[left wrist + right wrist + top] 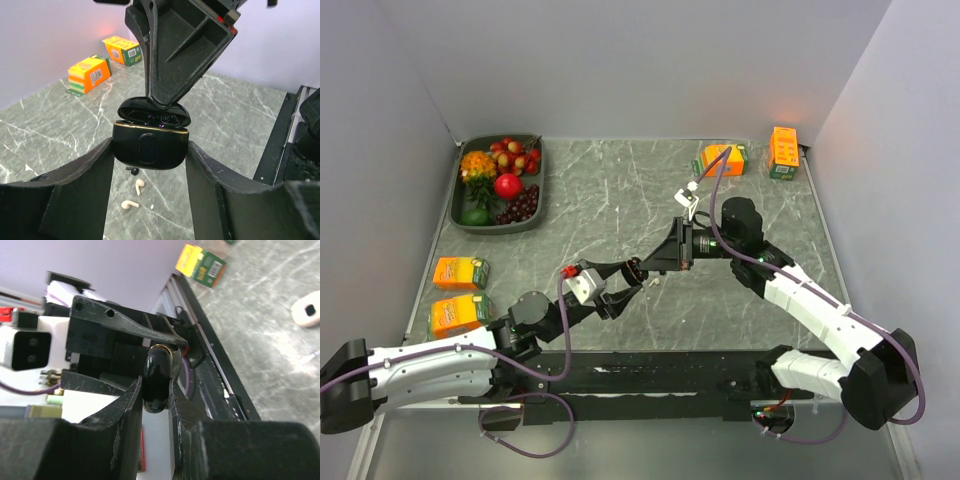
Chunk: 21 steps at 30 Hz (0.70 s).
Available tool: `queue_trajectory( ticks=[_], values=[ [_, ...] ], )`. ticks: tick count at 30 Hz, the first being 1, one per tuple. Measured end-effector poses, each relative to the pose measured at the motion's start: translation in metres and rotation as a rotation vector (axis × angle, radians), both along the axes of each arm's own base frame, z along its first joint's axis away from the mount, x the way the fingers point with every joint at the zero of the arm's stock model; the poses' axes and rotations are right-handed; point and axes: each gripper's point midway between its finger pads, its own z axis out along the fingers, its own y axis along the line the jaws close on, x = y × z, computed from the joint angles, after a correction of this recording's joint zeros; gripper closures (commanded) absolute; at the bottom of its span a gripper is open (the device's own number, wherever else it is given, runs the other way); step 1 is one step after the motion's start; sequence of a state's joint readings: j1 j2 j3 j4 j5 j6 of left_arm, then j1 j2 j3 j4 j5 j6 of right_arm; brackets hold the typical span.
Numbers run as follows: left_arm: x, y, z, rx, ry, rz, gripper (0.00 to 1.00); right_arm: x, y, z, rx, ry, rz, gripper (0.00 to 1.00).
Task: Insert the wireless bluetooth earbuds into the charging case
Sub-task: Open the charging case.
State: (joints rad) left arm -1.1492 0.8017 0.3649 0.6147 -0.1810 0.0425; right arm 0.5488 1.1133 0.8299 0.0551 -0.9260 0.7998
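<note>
Below the case (149,156) I see two white buds (138,186), one black bud (131,170); left claw (149,148) clamps case, right claw (156,390) its lid (157,369).

Grey marbled tabletop (620,200), white veins; plain pale grey walls (650,60) behind and both sides.
</note>
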Motion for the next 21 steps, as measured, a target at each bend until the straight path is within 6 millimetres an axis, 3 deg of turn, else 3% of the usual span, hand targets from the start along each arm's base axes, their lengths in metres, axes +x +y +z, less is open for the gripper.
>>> queue_trajectory(
  ticks=[21],
  values=[
    [0.002, 0.008, 0.012, -0.038, -0.013, 0.028, 0.99, 0.005, 0.005, 0.007, 0.235, 0.185, 0.072, 0.95]
  ],
)
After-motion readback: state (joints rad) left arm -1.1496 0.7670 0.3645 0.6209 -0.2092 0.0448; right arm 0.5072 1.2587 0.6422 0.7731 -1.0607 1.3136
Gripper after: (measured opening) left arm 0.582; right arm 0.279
